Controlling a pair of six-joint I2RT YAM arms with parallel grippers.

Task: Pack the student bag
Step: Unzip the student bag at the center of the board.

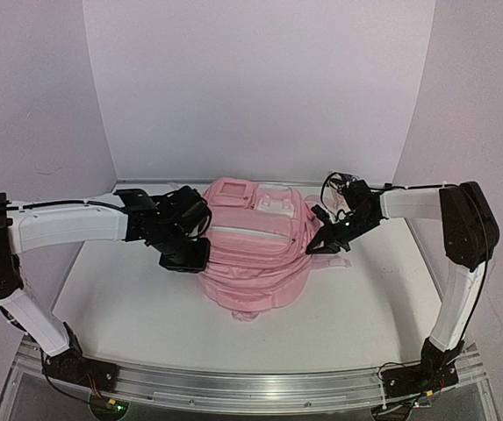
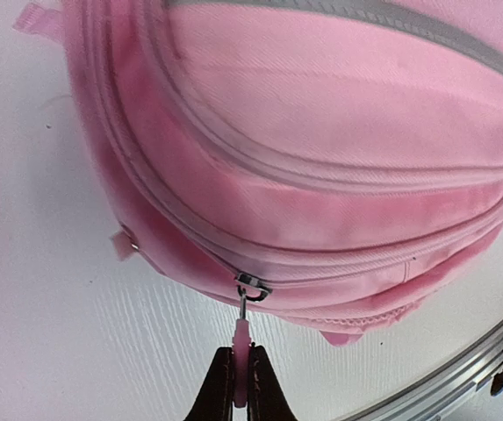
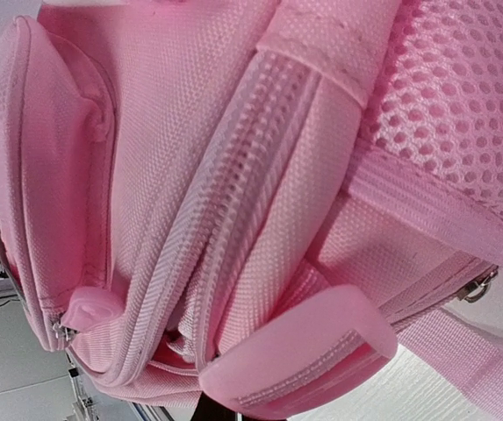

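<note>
Pink zipper pull [image 2: 242, 338], lower centre: our left end effector [image 2: 241, 373] pinched it, presumably to unzip the student bag [image 1: 255, 263]; our right end effector [image 1: 324, 239], pressed together, likely steadied it.

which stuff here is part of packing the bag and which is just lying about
Part of the job:
large soft pink fabric backpack
its pink zipper pull, pinched in the left tool
right tool, shut at the bag's side

Not part of it:
white table
aluminium rail at the near edge
</note>
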